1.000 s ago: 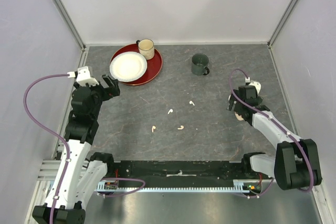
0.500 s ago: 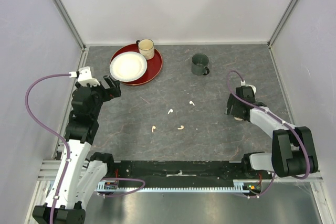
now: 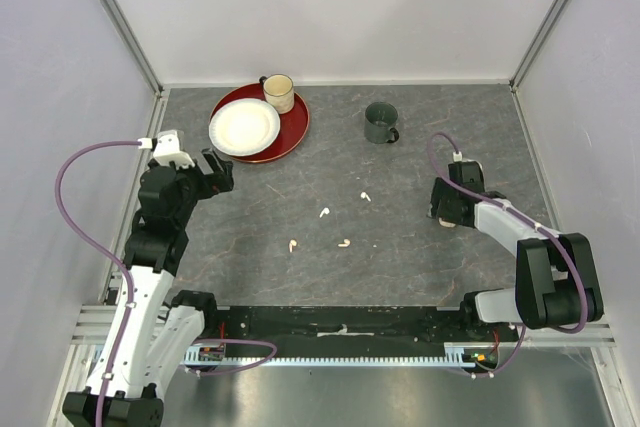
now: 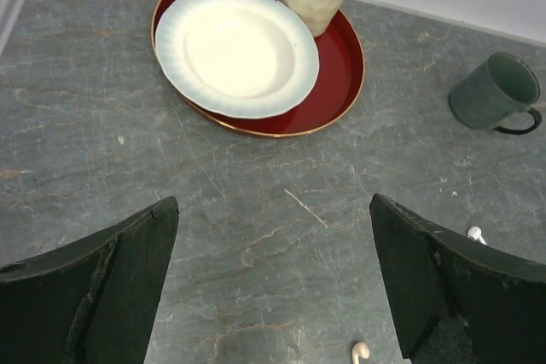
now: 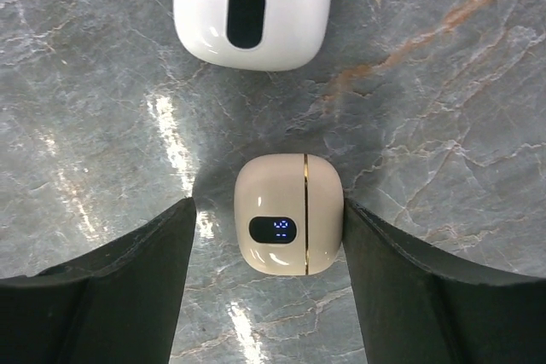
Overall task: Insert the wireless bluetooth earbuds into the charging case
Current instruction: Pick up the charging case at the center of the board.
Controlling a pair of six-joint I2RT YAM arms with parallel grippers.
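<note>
On the tabletop's (image 3: 400, 247) right side, the right fingers (image 5: 401, 287) straddle the beige charging case (image 5: 288, 215), unclenched, with a gap on one side. A white case (image 5: 252, 10) lies just beyond. Four earbuds (image 3: 324, 212) lie scattered mid-tabletop. The left fingers (image 4: 111, 287) hang spread wide.

The claw (image 5: 269, 204) hangs low over the grey marbled table (image 5: 444, 83), jaws apart, with a beige case (image 5: 289, 215) lying flat between them. One dark finger (image 5: 426, 287) looks to be touching the case's side. The other finger (image 5: 111, 287) stands a little off, with bare table showing in the gap. The case has a thin gold seam and a small dark display lit blue. Just beyond it lies a white case (image 5: 252, 10) — lid down, gold-seamed, with a dark oval window.
</note>
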